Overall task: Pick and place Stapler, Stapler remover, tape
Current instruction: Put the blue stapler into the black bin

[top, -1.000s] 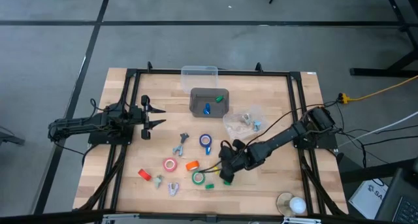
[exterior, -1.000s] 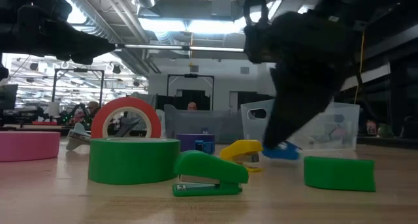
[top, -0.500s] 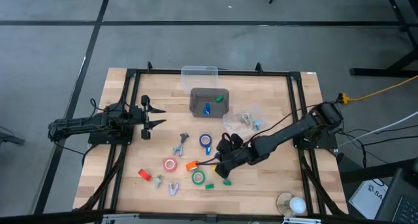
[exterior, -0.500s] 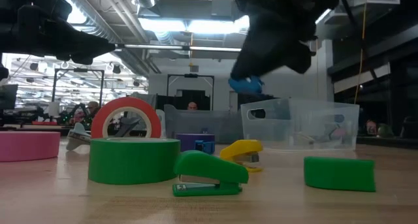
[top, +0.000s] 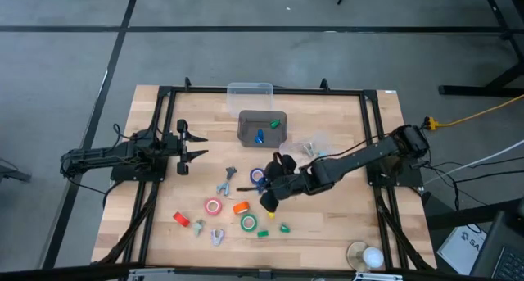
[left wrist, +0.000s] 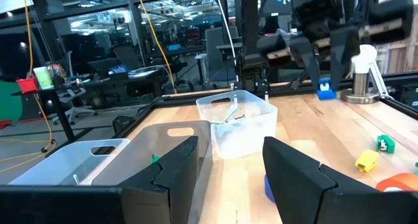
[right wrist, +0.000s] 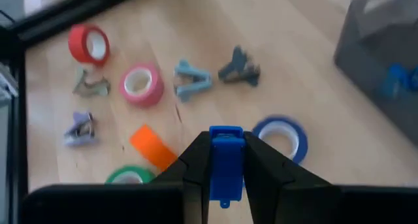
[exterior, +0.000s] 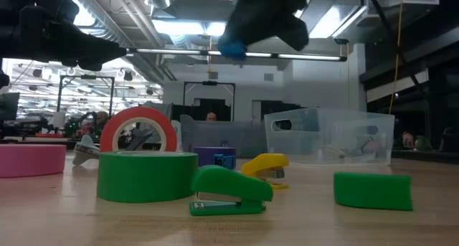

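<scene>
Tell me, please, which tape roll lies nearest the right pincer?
The blue tape roll, just beside the right pincer; the pink and green rolls lie farther off.

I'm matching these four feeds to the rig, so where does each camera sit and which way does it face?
High: overhead, straight down; both arms, left gripper waiting at table's left.
Low: table height, looking level past the green tape; right gripper overhead.
Left wrist: past its own open fingers toward the clear bin.
Right wrist: down past its gripper, shut on a blue stapler.
Shared: the low and right wrist views both show the blue stapler.
</scene>
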